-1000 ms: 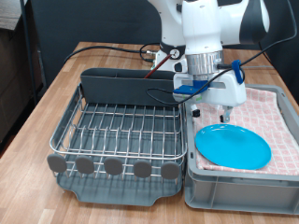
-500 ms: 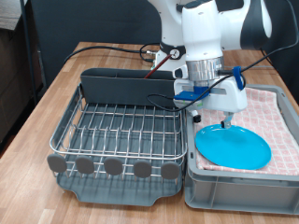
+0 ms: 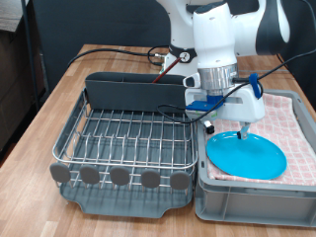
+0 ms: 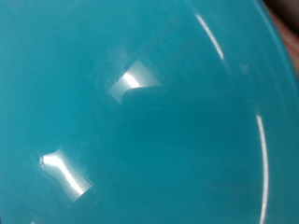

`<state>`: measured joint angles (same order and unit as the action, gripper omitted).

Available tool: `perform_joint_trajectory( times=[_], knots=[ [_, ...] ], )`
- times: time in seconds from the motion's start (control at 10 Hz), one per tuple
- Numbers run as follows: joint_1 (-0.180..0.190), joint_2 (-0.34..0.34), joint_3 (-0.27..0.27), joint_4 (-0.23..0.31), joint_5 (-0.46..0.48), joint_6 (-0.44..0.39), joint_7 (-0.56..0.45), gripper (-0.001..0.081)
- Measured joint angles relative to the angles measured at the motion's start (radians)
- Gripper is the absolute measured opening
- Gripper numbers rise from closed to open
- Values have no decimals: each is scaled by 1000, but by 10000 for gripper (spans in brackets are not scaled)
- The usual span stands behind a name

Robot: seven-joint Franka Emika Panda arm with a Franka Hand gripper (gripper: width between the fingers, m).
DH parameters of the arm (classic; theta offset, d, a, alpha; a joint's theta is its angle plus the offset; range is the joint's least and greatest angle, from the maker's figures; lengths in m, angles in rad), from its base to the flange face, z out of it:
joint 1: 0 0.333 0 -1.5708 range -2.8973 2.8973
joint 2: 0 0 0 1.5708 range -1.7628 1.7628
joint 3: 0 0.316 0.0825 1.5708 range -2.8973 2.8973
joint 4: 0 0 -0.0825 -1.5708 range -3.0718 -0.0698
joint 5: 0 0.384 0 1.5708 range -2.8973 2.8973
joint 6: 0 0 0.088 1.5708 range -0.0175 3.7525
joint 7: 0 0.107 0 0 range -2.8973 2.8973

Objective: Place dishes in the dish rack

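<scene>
The hand hangs low over the light-blue plate; it is fully open. The wrist view shows only plate glaze.

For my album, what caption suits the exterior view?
End effector low over the light-blue plate in the cloth-lined bin, beside the dish rack.

A grey bin, lined with red-and-white checked cloth, is being seen at the near right on a wooden table. Cables are lying across the far side.
</scene>
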<state>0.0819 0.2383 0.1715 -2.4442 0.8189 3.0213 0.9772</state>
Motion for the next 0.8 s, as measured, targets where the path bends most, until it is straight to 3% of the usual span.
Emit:
perform_joint_trajectory(
  times=[0.7,0.8],
  knots=[
    [-3,14,21,16,21,7,-14,796],
    [-3,14,21,16,21,7,-14,619]
  ],
)
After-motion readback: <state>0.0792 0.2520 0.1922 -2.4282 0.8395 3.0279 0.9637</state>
